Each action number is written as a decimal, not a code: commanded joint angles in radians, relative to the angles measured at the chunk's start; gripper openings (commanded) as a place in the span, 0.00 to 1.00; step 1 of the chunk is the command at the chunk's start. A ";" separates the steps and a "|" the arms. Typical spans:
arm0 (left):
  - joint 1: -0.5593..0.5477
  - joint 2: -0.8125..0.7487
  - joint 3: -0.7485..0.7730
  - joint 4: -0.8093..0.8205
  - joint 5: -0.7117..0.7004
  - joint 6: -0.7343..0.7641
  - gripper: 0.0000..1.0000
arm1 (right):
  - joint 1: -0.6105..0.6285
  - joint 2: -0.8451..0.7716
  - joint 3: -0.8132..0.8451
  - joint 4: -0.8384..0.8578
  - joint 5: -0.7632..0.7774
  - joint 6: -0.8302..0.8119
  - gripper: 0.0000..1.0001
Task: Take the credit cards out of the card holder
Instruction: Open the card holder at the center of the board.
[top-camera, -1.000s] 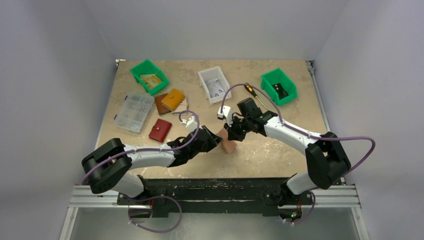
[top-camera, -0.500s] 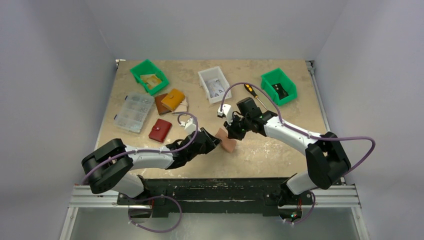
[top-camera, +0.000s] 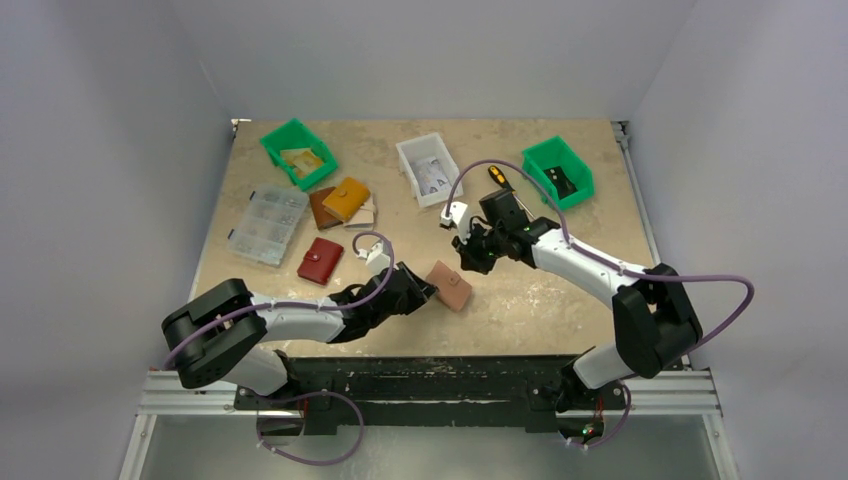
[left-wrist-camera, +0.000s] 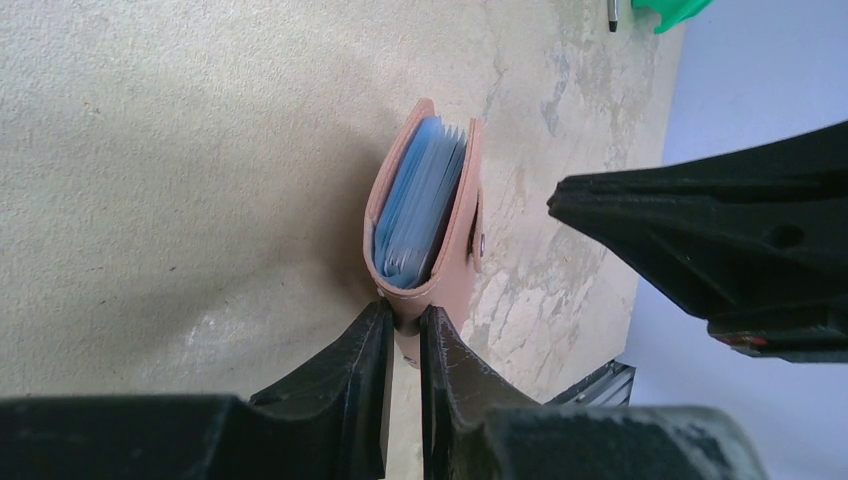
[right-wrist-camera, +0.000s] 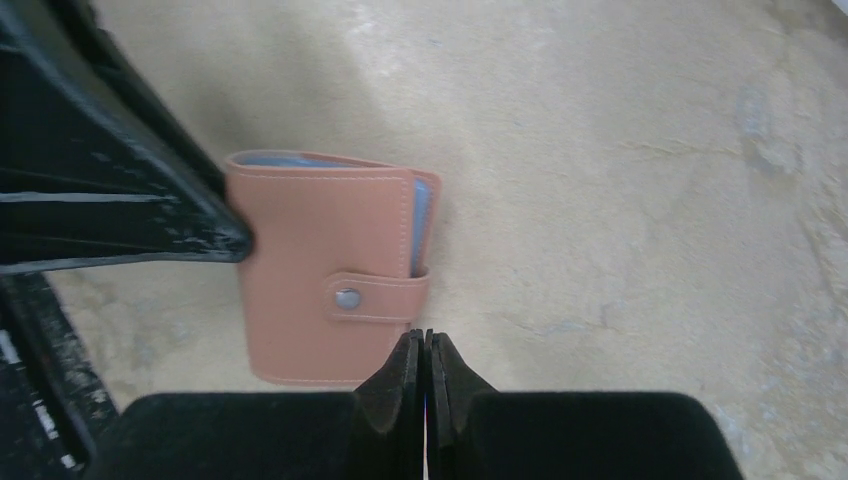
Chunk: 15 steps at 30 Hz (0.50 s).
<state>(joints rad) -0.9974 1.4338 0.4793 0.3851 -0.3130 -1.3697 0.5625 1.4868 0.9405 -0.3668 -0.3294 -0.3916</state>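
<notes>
The card holder (top-camera: 449, 285) lies near the middle of the tabletop (top-camera: 560, 300), its left edge pinched in the left claw (left-wrist-camera: 404, 320); the right claw (right-wrist-camera: 425, 345) hovers just beside it on the far right, clenched on nothing. Opening seems the step in hand; the snap strap (right-wrist-camera: 375, 296) looks fastened over the light blue credit cards (left-wrist-camera: 420, 200), so the right claw should probably pop it while the left steadies.

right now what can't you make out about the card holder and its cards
- Left wrist view: the card holder covers hide the credit cards but for blue edges; number and faces unknown.
- Right wrist view: the closed cover hides all but a blue sliver; the right fingers block its near edge.
- Top view: the left gripper hides exactly where its fingers pinch the holder.
</notes>
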 joint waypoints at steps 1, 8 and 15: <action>-0.006 -0.030 -0.005 0.061 0.004 0.006 0.00 | 0.002 -0.013 0.065 -0.074 -0.205 -0.086 0.14; -0.006 -0.023 -0.010 0.088 0.014 0.010 0.00 | 0.009 0.004 0.057 -0.073 -0.214 -0.090 0.35; -0.006 -0.016 -0.010 0.113 0.027 0.011 0.00 | 0.044 0.034 0.054 -0.063 -0.166 -0.079 0.48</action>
<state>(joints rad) -0.9974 1.4338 0.4755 0.4084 -0.2958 -1.3689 0.5842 1.5063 0.9688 -0.4343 -0.4984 -0.4660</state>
